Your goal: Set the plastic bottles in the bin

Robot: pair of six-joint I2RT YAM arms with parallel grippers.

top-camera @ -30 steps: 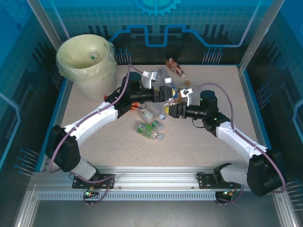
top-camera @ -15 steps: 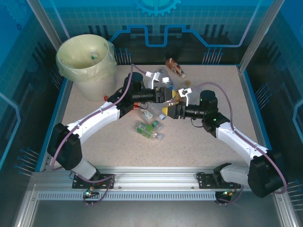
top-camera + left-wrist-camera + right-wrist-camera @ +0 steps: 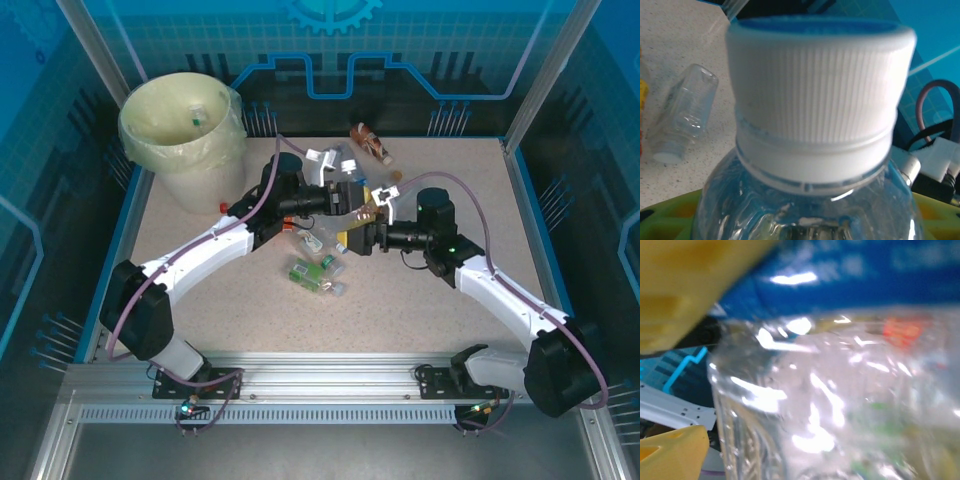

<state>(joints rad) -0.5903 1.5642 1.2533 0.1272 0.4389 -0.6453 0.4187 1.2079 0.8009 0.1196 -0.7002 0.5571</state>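
"Holding anything, the left gripper (image 3: 345,195)?"

"Yes, it's clamped on 1 bottle (image 3: 810,165). In the left wrist view the neck is right up at the lens, with yellow-green fingers (image 3: 662,217) showing at both sides of the body."

"What does it look like?"

"Clear, crinkled plastic. It has a white ribbed cap (image 3: 815,95) with a blue top and a white ring under it. I can't see a label from there."

"Where is it?"

"At the middle of the table (image 3: 250,310), where the 2 grippers meet, well apart from the bin (image 3: 190,180)."

"And the right gripper (image 3: 364,232)?"

"Its jaws are spread wide. 1 yellow finger (image 3: 680,285) is at the top left of its wrist view, the other at the bottom left. A blue-band bottle (image 3: 850,405) sits blurred just in front of the lens. I can't tell whether the fingers touch it."

"Other bottles?"

"A green-label bottle (image 3: 310,272) lies just on the near side of the grippers. A brown-label bottle (image 3: 370,142) lies near the far edge. A clear bottle (image 3: 682,125) lies on its side in the left wrist view."

"The bin?"

"It's in the far left corner, cream, lined with a yellowish bag. Something small with green on it lies inside."
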